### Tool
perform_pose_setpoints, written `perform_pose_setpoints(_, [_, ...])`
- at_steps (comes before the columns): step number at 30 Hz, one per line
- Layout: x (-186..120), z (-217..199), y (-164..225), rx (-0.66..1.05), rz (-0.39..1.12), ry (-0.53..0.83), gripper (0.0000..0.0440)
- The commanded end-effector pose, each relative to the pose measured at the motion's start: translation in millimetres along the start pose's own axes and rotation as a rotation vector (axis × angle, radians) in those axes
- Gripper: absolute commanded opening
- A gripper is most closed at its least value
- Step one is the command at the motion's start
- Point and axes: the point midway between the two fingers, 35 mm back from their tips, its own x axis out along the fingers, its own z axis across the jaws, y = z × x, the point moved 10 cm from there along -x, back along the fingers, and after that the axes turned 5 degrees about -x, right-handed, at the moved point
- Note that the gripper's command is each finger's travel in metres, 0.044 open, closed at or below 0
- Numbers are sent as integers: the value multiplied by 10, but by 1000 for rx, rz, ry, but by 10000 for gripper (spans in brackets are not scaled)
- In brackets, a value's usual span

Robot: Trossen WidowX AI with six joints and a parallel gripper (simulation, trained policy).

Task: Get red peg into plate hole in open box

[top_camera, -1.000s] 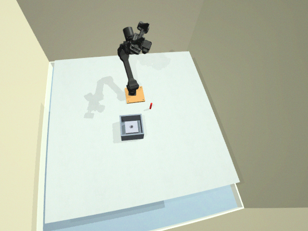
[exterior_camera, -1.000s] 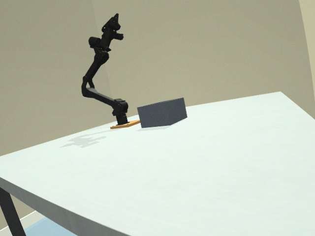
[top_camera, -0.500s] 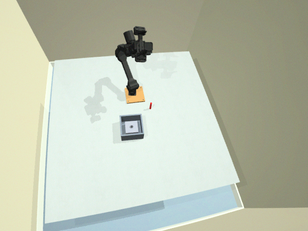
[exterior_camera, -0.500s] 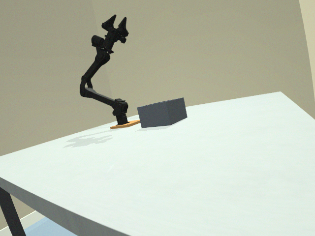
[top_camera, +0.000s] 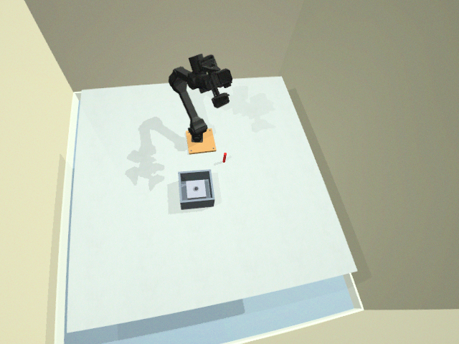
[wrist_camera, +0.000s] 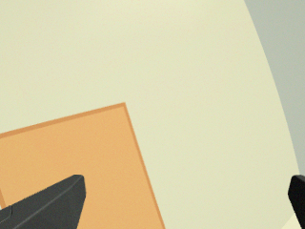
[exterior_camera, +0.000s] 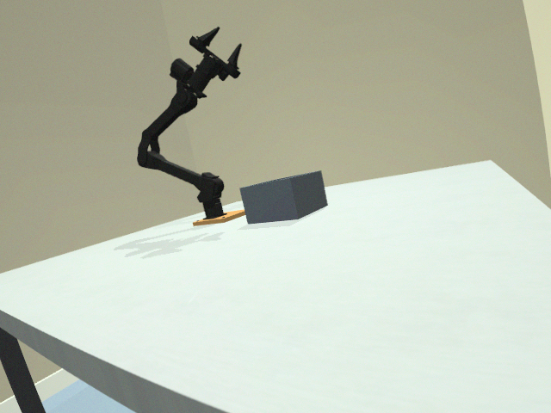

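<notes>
see a red peg (top_camera: 224, 158) upright on the white table (top_camera: 237, 240) (exterior_camera: 337, 302), apart from the open gray box (top_camera: 197, 203) (exterior_camera: 270, 202) and its pale plate (top_camera: 189, 194) with 1 round hole. high above the orange base plate (top_camera: 206, 147) (exterior_camera: 232, 216), find the gripper (top_camera: 216, 80) (exterior_camera: 229, 35) (wrist_camera: 190, 187) tilted upward, 2 fingers spread wide, holding nothing.

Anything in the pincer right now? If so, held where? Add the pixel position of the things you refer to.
Nothing held: the pincer (top_camera: 221, 89) (exterior_camera: 230, 35) (wrist_camera: 190, 187) is open, and the red peg (top_camera: 224, 158) is on the table (top_camera: 259, 222) (exterior_camera: 311, 288), outside the box (top_camera: 197, 203) (exterior_camera: 271, 202).
</notes>
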Motion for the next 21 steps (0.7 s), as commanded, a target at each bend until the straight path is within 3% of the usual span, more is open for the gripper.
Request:
perform_pose_setpoints(1, [44,191,-11,106,13,-82,440])
perform_pose_setpoints(21, [52,880,-137,674,153,-435,440])
